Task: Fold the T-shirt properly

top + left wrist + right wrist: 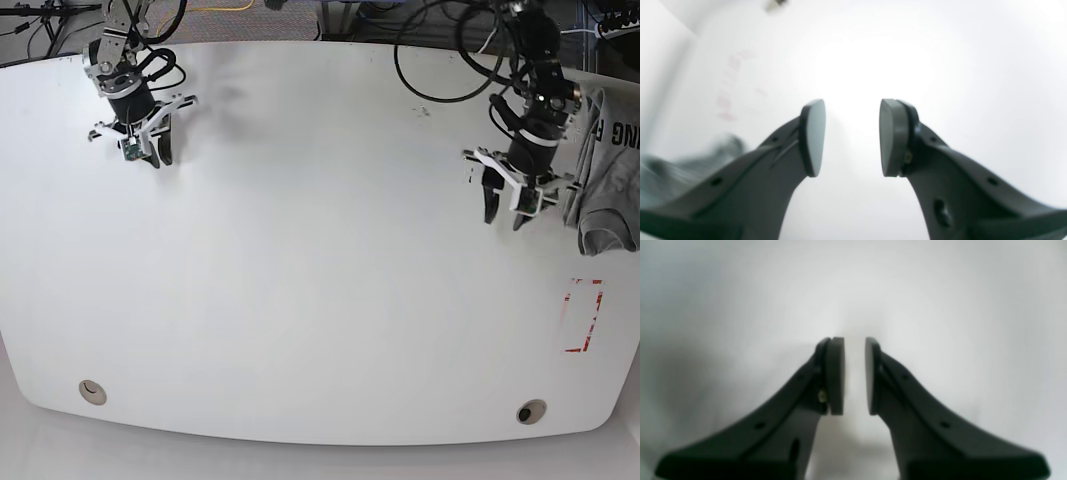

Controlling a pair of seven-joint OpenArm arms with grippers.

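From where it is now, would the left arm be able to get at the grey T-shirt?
Probably yes. The left gripper hangs open just beside the grey T-shirt at the table edge, with nothing between them.

The white table (300, 280) had a rounded front edge. A red rectangular marking (584, 316) lay near its right edge. Two round fittings sat near the front edge: a light one (92, 391) at the left and a darker one (531, 411) at the right. Black cables (440, 60) looped over the table's far edge.
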